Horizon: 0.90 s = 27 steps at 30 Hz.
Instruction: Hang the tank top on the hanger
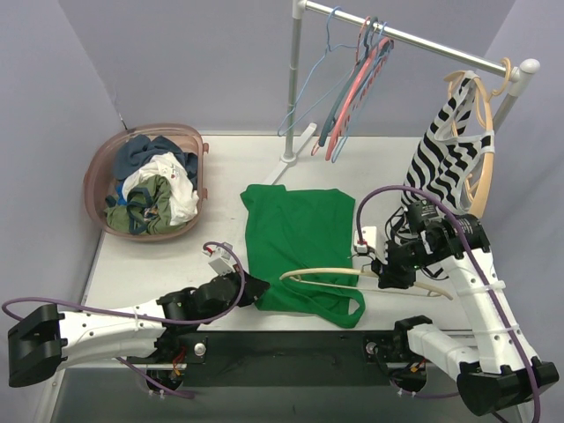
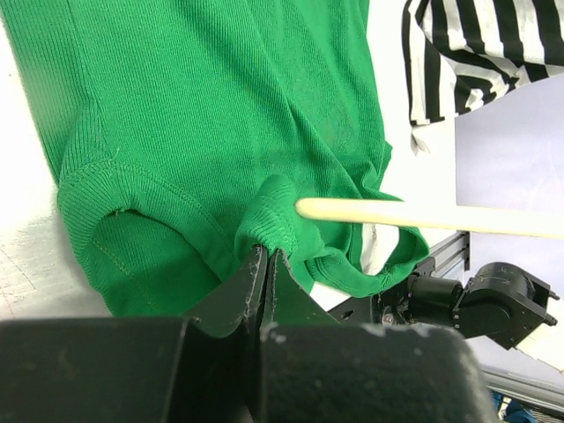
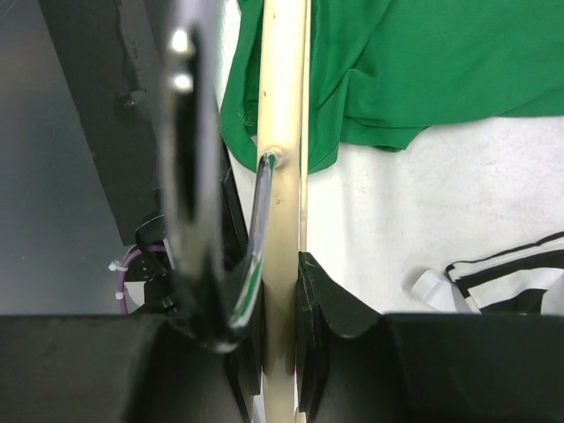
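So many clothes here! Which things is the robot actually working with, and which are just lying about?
In the job: tank top, hanger, left claw pinching the top, right claw gripping the hanger.
Just lying about: basket of clothes, striped top, rail, thin hangers.

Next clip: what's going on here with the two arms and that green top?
The left gripper is shut on a bunched shoulder strap of the green tank top, which lies mostly flat on the table. The right gripper clamps the cream hanger and holds it across the top's near edge, its tip at the pinched strap. The top is not yet hung; whether the tip has entered the fabric is unclear.
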Tool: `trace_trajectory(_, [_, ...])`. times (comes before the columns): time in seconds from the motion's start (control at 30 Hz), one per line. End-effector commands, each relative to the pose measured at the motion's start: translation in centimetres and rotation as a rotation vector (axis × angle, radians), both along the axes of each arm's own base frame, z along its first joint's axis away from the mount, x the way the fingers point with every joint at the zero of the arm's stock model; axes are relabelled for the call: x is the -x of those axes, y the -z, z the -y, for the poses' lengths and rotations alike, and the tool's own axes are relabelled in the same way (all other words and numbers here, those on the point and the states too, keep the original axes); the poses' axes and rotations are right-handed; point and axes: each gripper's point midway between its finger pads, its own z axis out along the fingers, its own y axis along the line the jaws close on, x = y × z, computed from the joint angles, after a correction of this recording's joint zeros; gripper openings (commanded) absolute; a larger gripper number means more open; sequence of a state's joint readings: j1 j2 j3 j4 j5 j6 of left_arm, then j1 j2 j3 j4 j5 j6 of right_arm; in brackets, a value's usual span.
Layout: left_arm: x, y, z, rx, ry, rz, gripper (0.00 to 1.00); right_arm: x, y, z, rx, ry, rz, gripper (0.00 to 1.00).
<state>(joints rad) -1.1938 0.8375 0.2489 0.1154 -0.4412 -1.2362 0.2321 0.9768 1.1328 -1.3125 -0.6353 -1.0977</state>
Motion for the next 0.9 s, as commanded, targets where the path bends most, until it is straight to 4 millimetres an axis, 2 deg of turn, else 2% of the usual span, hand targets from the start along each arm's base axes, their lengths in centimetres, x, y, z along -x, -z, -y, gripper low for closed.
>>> trace_trajectory(0.0, [-0.5, -1.3, 0.1, 0.026, -0.006, 0.036, 0.0, 5.2, 0.4, 1.0, 0.052, -0.012, -0.245, 0.0])
trace_trajectory(0.23, [-0.4, -1.0, -0.2, 0.013, -0.005, 0.036, 0.0, 4.9, 0.7, 1.6, 0.092, -0.002, -0.25, 0.0])
trace_trajectory(0.33, [-0.2, -1.1, -0.2, 0.026, 0.003, 0.045, 0.0, 5.4, 0.8, 1.2, 0.074, -0.01, -0.271, 0.0])
trace_trajectory(0.5, [-0.1, -3.5, 0.6, 0.104, 0.05, 0.114, 0.0, 6.0, 1.1, -0.4, 0.012, -0.069, -0.324, 0.0])
trace_trajectory(0.7, [0.6, -5.6, 1.6, 0.133, 0.13, 0.176, 0.0, 4.2, 0.5, -2.8, -0.099, -0.064, -0.326, 0.0])
trace_trajectory(0.87, [1.2, -7.3, 1.9, 0.177, 0.173, 0.214, 0.0, 2.2, 1.3, -3.3, -0.089, 0.004, -0.294, 0.0])
